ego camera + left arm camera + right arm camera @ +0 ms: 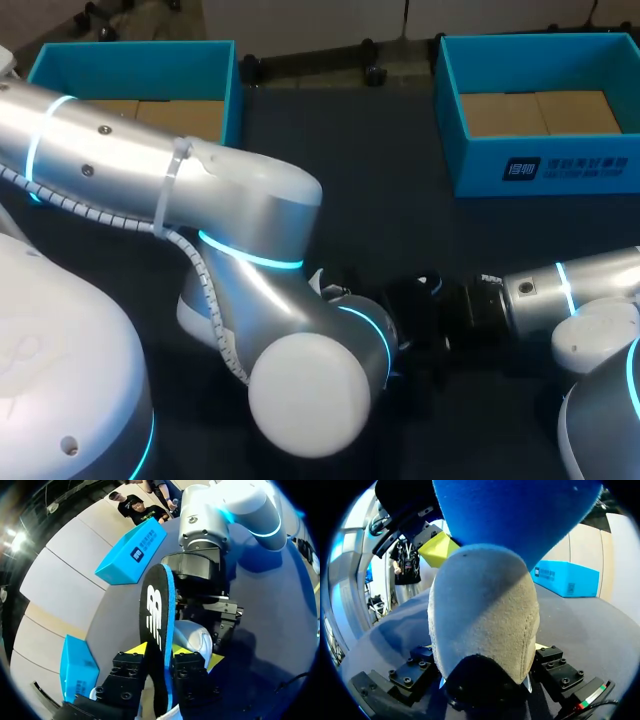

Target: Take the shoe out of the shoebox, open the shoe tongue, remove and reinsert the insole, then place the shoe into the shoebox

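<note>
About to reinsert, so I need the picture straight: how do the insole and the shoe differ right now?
The insole is thin and flat, black with a blue edge; the shoe is bulky and pale grey. The insole stands on edge in the left gripper; the shoe is held by one end in the right gripper. Shared: each is gripped from both sides, close together.

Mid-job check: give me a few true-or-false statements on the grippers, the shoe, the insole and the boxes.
1. The left gripper is shut on the insole. True.
2. The right shoebox stands open, without a lid. True.
3. The shoe lies in the right shoebox. False: the right gripper holds it over the table.
4. The insole lies flat on the table. False: it stands on edge between the left gripper's fingers.
</note>
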Robot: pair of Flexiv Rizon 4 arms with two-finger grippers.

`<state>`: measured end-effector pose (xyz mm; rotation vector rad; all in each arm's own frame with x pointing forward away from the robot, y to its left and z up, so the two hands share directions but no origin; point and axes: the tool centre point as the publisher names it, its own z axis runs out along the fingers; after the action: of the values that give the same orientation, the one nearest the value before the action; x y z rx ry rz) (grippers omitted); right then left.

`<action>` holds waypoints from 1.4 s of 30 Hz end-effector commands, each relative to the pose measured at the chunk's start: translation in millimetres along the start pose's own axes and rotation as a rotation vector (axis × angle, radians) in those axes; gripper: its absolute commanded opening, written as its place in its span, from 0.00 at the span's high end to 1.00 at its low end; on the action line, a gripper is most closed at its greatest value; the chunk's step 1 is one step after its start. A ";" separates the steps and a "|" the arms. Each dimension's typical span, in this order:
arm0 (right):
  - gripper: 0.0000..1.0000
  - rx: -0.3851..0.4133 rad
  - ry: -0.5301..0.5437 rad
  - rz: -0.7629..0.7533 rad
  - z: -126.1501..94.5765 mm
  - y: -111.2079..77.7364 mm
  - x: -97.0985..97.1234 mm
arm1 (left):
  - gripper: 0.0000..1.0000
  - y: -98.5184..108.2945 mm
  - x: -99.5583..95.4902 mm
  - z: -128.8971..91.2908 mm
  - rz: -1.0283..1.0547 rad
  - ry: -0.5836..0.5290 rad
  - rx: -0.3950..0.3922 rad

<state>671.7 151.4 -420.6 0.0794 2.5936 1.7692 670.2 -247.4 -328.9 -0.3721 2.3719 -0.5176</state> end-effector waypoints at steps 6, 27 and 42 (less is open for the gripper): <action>1.00 0.004 -0.002 0.000 0.6 0.7 1.1 | 0.78 1.8 1.1 2.9 0.016 0.004 0.024; 1.00 0.004 -0.002 0.000 0.6 0.7 1.1 | 1.00 -17.4 -24.7 -25.6 -0.050 0.086 0.025; 1.00 0.004 -0.002 0.000 0.6 0.7 1.1 | 1.00 -60.4 -50.4 -29.5 -0.149 0.320 -0.003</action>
<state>671.6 151.4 -420.6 0.0793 2.5936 1.7692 686.9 -275.7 -261.7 -0.5190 2.5343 -0.6323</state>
